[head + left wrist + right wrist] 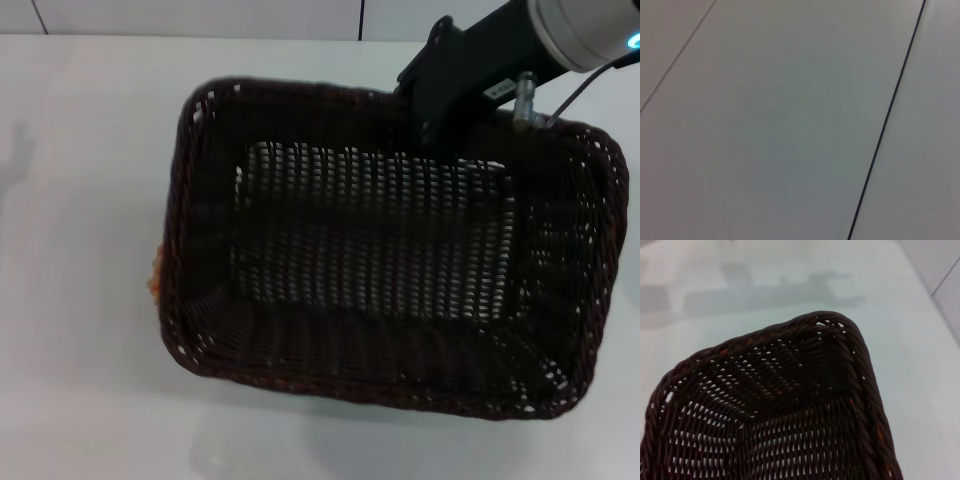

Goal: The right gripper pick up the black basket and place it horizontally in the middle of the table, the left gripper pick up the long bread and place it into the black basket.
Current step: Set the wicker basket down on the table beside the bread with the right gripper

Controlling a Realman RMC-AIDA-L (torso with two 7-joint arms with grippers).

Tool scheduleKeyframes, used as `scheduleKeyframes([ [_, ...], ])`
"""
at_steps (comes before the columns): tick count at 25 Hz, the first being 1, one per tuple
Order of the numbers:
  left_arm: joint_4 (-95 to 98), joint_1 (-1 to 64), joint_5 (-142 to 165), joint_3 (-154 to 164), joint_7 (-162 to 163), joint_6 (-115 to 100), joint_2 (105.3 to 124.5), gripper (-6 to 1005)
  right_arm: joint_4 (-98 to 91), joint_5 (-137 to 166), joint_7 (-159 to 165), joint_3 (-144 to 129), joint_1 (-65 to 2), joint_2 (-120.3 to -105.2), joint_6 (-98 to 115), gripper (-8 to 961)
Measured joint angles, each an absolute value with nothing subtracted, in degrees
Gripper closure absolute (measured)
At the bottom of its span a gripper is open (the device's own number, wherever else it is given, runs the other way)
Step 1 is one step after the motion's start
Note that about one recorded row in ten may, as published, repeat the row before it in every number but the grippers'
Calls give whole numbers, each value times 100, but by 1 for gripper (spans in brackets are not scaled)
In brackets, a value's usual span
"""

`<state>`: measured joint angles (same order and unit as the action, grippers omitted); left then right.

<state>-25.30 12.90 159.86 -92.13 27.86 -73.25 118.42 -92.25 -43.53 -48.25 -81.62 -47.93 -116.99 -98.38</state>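
Dark woven wicker fills most of the head view: the black basket point(390, 270) sits big in the middle, open side up, a bit tilted, with its left end higher in the frame. Below it, at the bottom of the frame, is the bare white table point(90, 420). At the basket's left edge a small orange bit point(155, 283) peeks out; I cannot tell what it is. Farther back, the right gripper point(445, 105) reaches down from the upper right corner, slanting toward the basket's far rim. It meets that rim, and its fingers are pinched on it. The right wrist view looks down on one basket corner. The left wrist view shows only plain white panels point(780, 125).
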Motion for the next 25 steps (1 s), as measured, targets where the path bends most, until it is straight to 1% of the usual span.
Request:
scheduleKeyframes([
  [1, -2531, 1295, 15975, -9235, 2787, -7323, 11843, 165, -9225, -4353, -4825, -8162, -4793, -11699, -9838, 806],
  [3, -2532, 1298, 15888, -9245, 2787, -7321, 11849, 166, -8927, -4242, -4785, -8381, -5012, -11608, -9896, 806],
  [4, -2532, 1298, 15888, -9245, 2787, -7321, 11849, 166, -8927, -4242, -4785, -8381, -5012, -11608, -9896, 806],
  [5, -2531, 1299, 15831, -9244, 2787, -7320, 11851, 166, -8768, -4167, -4784, -8575, -5138, -11566, -9921, 807],
  [9, -2525, 1301, 15707, -9207, 2786, -7327, 11857, 168, -8558, -4043, -4783, -8764, -5305, -11549, -9935, 807],
  [13, -2522, 1314, 15702, -9202, 2786, -7347, 11866, 169, -8299, -4002, -4806, -8853, -5480, -11582, -9922, 807],
  [16, -2515, 1325, 15696, -9202, 2786, -7349, 11866, 169, -8254, -3989, -4811, -8900, -5503, -11606, -9900, 807],
  [18, -2508, 1328, 15695, -9201, 2786, -7354, 11865, 170, -8214, -3968, -4814, -8940, -5511, -11661, -9870, 806],
  [25, -2461, 1316, 15695, -9191, 2904, -7386, 11865, 172, -7991, -3933, -4781, -9144, -5561, -11716, -9691, 806],
])
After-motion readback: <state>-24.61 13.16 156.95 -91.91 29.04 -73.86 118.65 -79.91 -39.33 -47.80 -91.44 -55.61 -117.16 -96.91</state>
